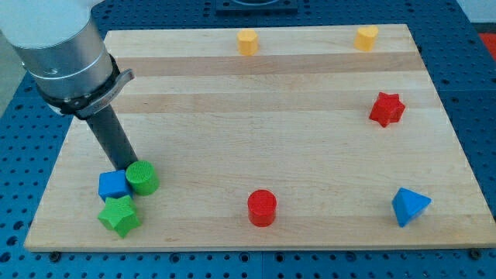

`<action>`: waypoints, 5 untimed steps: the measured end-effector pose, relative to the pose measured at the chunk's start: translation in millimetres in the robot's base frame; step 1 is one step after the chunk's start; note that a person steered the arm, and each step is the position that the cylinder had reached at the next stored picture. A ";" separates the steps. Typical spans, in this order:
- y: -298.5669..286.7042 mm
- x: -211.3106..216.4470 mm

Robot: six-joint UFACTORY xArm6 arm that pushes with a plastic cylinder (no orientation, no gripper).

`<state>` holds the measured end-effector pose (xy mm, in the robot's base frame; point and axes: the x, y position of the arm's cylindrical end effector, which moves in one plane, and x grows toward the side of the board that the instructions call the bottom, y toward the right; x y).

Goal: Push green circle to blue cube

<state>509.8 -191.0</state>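
Observation:
The green circle [143, 177] sits at the view's bottom left, touching the right side of the blue cube [113, 185]. My tip [125, 166] rests just above the two, at the gap between them, close to the green circle's upper left edge. A green star [119, 215] lies directly below the blue cube, touching it.
A red circle [262, 208] is at the bottom middle. A blue triangle [408, 205] is at the bottom right. A red star [387, 108] is at the right. Two yellow blocks [246, 42] [366, 37] stand along the top edge of the wooden board [271, 116].

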 end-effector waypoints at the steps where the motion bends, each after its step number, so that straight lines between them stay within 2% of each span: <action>1: 40.6 -14.8; 2: 80.2 -9.4; 3: 79.0 8.5; 5: 66.7 8.8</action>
<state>518.6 -124.3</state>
